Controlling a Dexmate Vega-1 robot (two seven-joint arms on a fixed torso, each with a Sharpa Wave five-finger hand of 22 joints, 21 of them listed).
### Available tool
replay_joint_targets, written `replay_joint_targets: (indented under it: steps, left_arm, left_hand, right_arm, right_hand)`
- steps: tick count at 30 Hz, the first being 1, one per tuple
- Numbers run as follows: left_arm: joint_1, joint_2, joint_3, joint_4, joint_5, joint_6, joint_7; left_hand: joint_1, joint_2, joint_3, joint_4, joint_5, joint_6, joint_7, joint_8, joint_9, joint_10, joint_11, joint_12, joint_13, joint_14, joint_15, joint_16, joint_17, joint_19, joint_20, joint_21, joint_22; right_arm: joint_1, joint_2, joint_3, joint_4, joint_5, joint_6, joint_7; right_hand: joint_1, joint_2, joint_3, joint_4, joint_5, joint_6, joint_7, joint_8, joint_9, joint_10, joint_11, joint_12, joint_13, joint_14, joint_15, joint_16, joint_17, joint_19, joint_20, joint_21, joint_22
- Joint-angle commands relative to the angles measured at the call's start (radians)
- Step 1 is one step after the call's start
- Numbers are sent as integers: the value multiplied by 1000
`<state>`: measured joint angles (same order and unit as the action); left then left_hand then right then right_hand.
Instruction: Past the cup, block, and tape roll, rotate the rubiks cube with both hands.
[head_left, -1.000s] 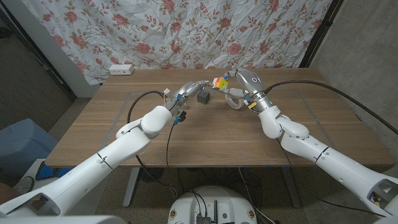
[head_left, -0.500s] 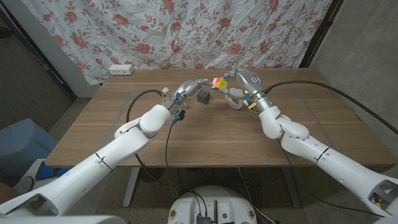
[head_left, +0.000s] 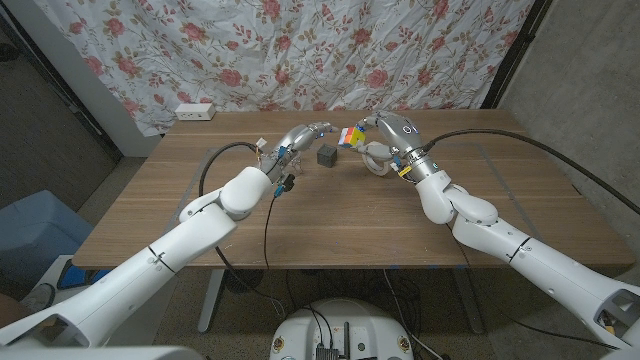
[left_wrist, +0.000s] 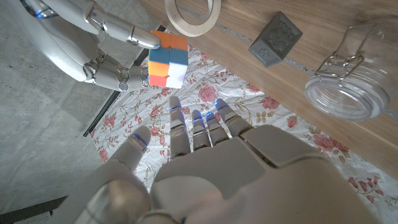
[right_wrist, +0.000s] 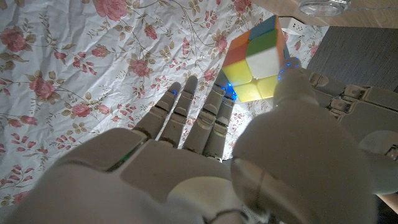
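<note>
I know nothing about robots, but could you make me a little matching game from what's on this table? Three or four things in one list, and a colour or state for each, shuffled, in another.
Things:
1. cube
2. block
3. tape roll
4. jar

Descriptions:
A. clear glass with a wire clasp
B. pale ring standing on edge on the table
C. held up off the table by the right hand
D. dark grey, sitting on the table

Pairs: 1-C, 2-D, 3-B, 4-A
</note>
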<state>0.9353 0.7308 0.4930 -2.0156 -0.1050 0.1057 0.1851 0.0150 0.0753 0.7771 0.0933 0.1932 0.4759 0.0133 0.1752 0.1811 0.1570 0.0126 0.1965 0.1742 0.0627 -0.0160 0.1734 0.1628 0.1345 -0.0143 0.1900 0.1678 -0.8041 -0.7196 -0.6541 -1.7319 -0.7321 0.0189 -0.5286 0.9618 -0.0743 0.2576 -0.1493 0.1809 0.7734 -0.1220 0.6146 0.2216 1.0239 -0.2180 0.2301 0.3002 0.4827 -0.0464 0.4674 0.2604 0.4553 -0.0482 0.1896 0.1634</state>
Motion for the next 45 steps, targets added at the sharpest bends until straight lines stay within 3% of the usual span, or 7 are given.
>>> replay_joint_targets:
  steps: [1, 10, 22, 41, 45]
  left_arm:
    - [35, -7, -45, 4, -30, -38, 38]
    - [66, -12, -77, 21, -49, -73, 68]
    - [80, -38, -101, 96, -78, -160, 84]
    - [102, -56, -155, 199, -162, -286, 66]
    - [100, -92, -162, 239, -191, -327, 76]
  left_hand:
    - [12, 72, 3, -9, 9, -27, -4, -6, 3, 14, 1, 1, 3, 10, -3, 1, 2, 8, 1, 2, 2]
    - [11, 71, 6, -14, 8, -86, -8, -12, 1, 19, 0, 1, 3, 15, -3, 2, 3, 12, 1, 3, 2]
    - [11, 71, 9, -19, 7, -121, -8, -12, -1, 20, -3, 0, 3, 19, -3, 2, 3, 17, 0, 4, 3]
    - [11, 71, 11, -24, 6, -129, 6, -3, -2, 14, 3, -4, 3, 18, 0, 1, 4, 17, 0, 2, 3]
    - [11, 71, 12, -25, 6, -134, 7, -3, -3, 13, 2, -4, 3, 18, 3, 1, 4, 16, 1, 2, 3]
  right_arm:
    - [-6, -31, 19, -49, 13, -14, 72]
    - [-16, -54, 34, -105, 20, -42, 155]
    - [-22, -70, 38, -204, 14, -125, 319]
    - [34, -86, 14, -271, -2, -149, 540]
    - [52, -96, 11, -273, 8, -135, 594]
  right_hand:
    - [56, 103, -5, 0, 4, 99, -99, -1, 1, 4, -1, 2, 6, 7, -151, -2, -1, 7, -4, -3, 3]
    - [51, 103, -9, 2, 3, 89, -99, -9, -6, 1, 0, 0, 8, 4, -150, -4, -2, 6, -2, -3, 3]
    - [45, 103, -13, 2, 3, 78, -99, -21, -15, -7, 0, -3, 12, -2, -150, -6, -1, 0, 2, -5, 3]
    - [47, 106, -14, 0, 3, 73, -99, -31, -21, -11, -1, -3, 17, -7, -152, -7, 0, -6, 10, -6, 2]
    - [47, 107, -14, -1, 4, 76, -99, -30, -20, -13, -1, -4, 17, -7, -152, -9, -1, -8, 12, -6, 2]
